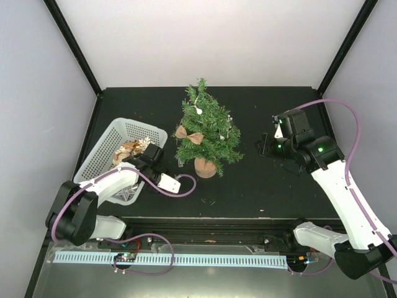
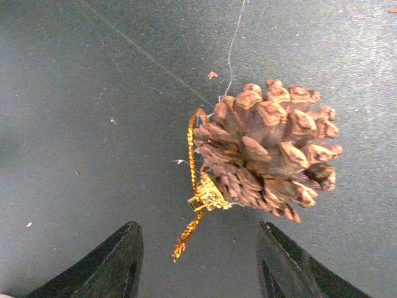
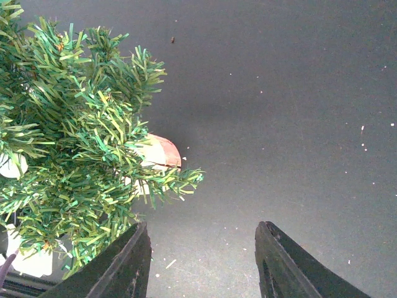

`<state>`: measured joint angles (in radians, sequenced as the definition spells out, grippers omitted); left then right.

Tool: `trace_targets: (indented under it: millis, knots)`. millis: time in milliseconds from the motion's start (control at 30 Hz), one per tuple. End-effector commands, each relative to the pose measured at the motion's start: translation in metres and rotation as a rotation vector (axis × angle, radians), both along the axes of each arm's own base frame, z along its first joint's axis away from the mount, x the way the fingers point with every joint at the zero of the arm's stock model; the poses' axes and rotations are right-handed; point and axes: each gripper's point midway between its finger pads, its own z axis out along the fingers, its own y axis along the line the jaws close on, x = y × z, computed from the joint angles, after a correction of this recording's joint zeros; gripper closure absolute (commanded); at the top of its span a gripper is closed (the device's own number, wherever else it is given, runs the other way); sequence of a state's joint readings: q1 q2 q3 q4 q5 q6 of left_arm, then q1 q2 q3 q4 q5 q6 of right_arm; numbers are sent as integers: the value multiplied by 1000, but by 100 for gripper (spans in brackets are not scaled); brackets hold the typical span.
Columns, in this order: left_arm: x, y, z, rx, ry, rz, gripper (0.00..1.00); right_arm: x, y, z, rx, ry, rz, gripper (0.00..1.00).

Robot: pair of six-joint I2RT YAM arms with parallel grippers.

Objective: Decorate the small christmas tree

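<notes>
The left jaws and the right jaws are hanging half open, holding nothing; the small christmas tree [image 1: 208, 130] is standing between them, nearer the left jaws.

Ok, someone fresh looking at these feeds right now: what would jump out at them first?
Probably the small bushy green christmas tree, upright in the middle of the black table, a tan bow on it. Then the brown pine cone with a gold glitter loop, lying just ahead of the open left pincer. The white lattice plastic basket of ornaments sits left of the tree.
</notes>
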<state>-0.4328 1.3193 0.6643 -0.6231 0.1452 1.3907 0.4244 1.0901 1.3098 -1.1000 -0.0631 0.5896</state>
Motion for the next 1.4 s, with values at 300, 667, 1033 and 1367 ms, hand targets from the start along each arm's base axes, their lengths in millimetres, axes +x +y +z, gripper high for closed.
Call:
trace_targets:
  millis: [300,667,1033,1367]
  knots:
    - [6,-8,7,-26,30,3,80,1,-2,0,5,-7,-17,52]
    - [-8,-7,20,-51,62,7,98,1,-4,-1,-4,-7,-20,53]
    - [-18,-21,104,-220,-4,53,98,1,-5,1,0,-18,-23,53]
    - [-34,-21,156,-315,-71,69,98,3,-2,1,-6,-21,3,53]
